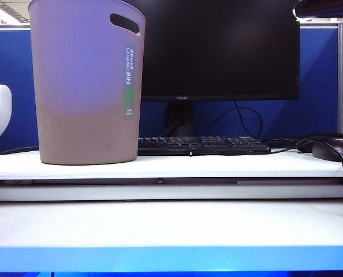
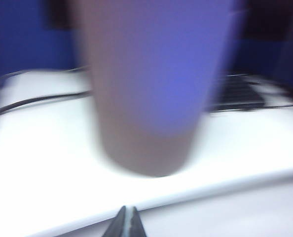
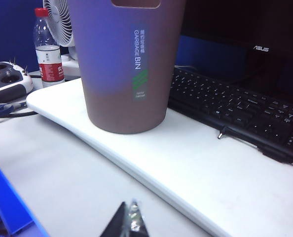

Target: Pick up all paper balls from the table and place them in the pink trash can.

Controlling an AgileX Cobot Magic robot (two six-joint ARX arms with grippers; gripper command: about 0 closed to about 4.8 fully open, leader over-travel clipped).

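Observation:
The pink trash can stands upright on the raised back tier of the white table, at the left. It also fills the blurred left wrist view and shows in the right wrist view with its label facing the camera. My left gripper is shut and empty, above the lower tier just in front of the can. My right gripper is also shut and empty, over the lower tier and farther from the can. Only the tip of my right gripper shows in the exterior view, at the top right. No paper balls are in view.
A black keyboard and monitor stand behind and to the right of the can, with a mouse and cables at the far right. A white fan, a water bottle and a remote controller lie beyond the can.

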